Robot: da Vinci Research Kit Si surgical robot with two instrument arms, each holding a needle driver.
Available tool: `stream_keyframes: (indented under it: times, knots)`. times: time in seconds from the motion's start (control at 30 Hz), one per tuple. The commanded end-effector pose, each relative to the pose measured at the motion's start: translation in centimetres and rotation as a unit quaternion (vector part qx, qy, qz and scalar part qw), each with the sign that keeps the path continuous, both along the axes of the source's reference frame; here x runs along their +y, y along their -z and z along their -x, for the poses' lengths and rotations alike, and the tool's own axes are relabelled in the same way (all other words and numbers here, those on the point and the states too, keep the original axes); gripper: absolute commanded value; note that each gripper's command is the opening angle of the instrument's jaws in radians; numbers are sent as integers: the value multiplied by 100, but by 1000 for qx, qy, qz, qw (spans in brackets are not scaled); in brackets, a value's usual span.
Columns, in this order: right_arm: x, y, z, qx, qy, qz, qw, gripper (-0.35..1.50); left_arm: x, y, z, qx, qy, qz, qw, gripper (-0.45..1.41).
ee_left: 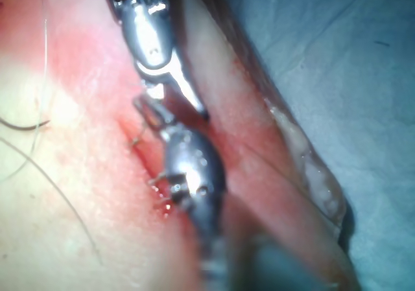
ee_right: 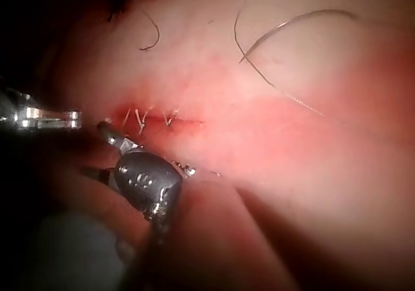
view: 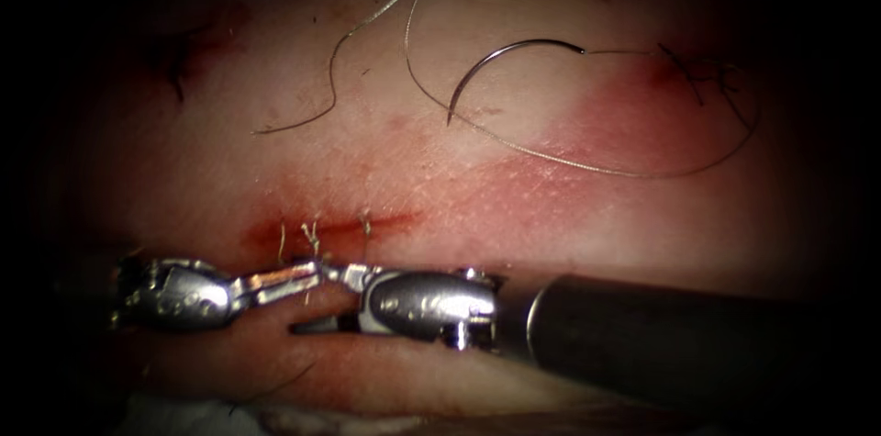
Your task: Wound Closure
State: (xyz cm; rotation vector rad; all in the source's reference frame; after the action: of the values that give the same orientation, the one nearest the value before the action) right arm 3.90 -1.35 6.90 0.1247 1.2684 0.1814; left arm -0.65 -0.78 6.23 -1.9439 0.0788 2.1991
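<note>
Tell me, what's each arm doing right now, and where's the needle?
Right tool jaws open, holding nothing. Left tool near the cut, grip unclear. Needle lying free on the tissue, thread trailing.

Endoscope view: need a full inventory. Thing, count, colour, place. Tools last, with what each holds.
tissue: one piece, pale pink, under everything
cut: one, reddened, just above the two tool tips
cut ends of thread: about three, pale, standing up along the cut
red fluid: one broad patch, right of the cut
needle: one, dark and curved, lying free on the tissue above and right of the cut, not in the tissue, held by neither tool
thread: one, grey, looping from the needle's end over the tissue
loose thread piece: one, grey, upper left of the needle
left tool: silver, below the cut, holds nothing that I can see
right tool: silver with dark shaft, jaws open, holds nothing
</note>
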Motion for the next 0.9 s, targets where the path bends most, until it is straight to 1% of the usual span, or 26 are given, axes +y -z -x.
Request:
stream_keyframes:
  times: [0.03, 0.17, 0.2, 0.23, 0.37, 0.4, 0.5, 0.53, 0.57, 0.6, 0.63, 0.67, 0.7, 0.73, 0.77, 0.8, 0.83, 0.87, 0.9]
  knots:
    - [-7, -4, 6, -20, -20, 7, 1000, 148, -6, -6, 4, 0, 0, 1, 1000, -45]
    - [-5, -1, 15, -16, -27, 7, 999, 148, -8, -7, 3, 0, 0, 2, 1000, -45]
    - [-4, 4, 21, -19, -32, 7, 999, 148, -9, -6, -2, 2, 1, 2, 1000, -45]
    - [-4, 4, 21, -19, -32, 7, 999, 148, -9, -6, -2, 2, 1, 2, 1000, -45]
    - [-5, 9, 33, -21, -34, 6, 999, 148, -6, -5, -24, 9, 8, 0, 1000, -45]
    - [-8, 11, 44, -25, -38, 8, 999, 148, -4, -7, -36, 10, 12, 0, 1000, -45]
    - [-12, 12, 68, -32, -43, 10, 999, 148, 1, -12, -57, 16, 20, 0, 1000, -45]
    - [-12, 13, 72, -33, -44, 10, 998, 146, 5, -14, -65, 19, 22, 0, 1000, -45]
    - [-15, 14, 91, -34, -44, 10, 998, 141, 12, -19, -78, 21, 29, 0, 999, -43]
    - [-16, 14, 97, -34, -44, 9, 998, 138, 16, -23, -86, 23, 34, 0, 999, -40]
    - [-17, 15, 103, -34, -45, 10, 998, 136, 20, -26, -92, 24, 37, 1, 999, -28]
    - [-18, 15, 113, -36, -48, 13, 998, 136, 27, -34, -105, 32, 44, 1, 999, 5]
    - [-19, 15, 117, -36, -49, 13, 998, 136, 33, -42, -114, 39, 52, 6, 998, 31]
    - [-19, 15, 117, -36, -49, 13, 998, 136, 33, -42, -114, 39, 52, 6, 998, 31]
    - [-20, 16, 119, -34, -49, 13, 998, 136, 37, -48, -119, 43, 60, -1, 997, 46]
    - [-20, 16, 119, -33, -50, 13, 998, 136, 40, -53, -122, 45, 66, -8, 997, 56]
    - [-20, 17, 118, -32, -51, 13, 998, 136, 43, -64, -126, 56, 84, -18, 995, 71]
    - [-21, 18, 114, -29, -48, 12, 998, 138, 45, -79, -127, 64, 104, -32, 992, 104]
    - [-22, 18, 113, -27, -46, 11, 999, 138, 44, -85, -128, 62, 111, -39, 991, 111]
